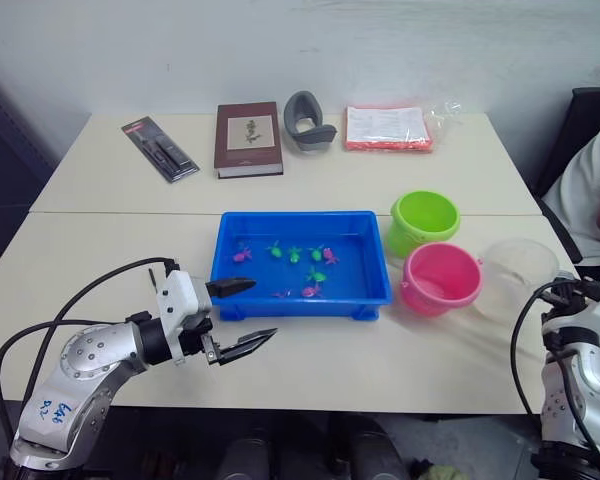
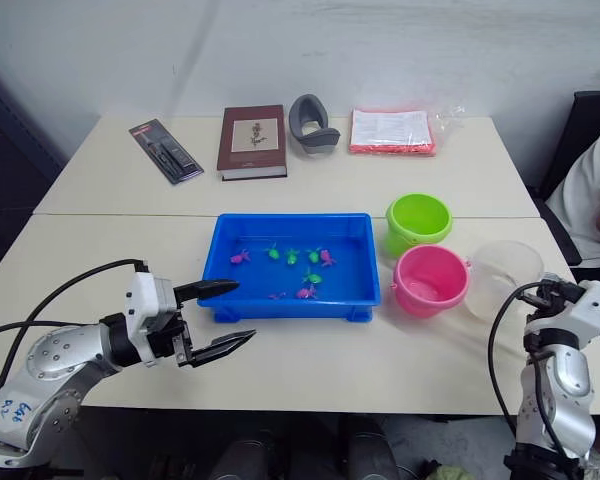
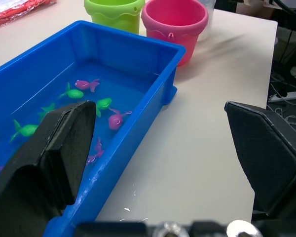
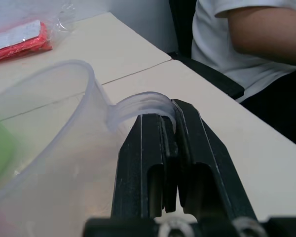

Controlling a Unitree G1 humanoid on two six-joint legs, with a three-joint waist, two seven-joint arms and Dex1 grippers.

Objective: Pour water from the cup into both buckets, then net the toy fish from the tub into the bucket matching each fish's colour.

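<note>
Two glossy tapered buckets, lime (image 1: 422,221) and pink (image 1: 441,278), stand right of the rimmed blue tub (image 1: 301,263) on the matt bench (image 1: 100,240), the right hand (image 4: 173,129) pinching the clear cup's (image 1: 518,274) curved handle, the left hand (image 1: 245,315) gaping wide.

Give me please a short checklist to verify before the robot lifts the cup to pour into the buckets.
1. Right gripper closed on the handle of the cup: ok, the fingers pinch the handle.
2. Cup upright on the table: ok.
3. Water level in the cup: cannot tell.
4. Pink bucket and green bucket upright, mouths open, next to the cup: ok.
5. Left gripper out of the pouring path: ok, it hangs open at the near left corner of the tub.
6. Person's arm near the cup's side of the table: not ok, keep watch.
</note>
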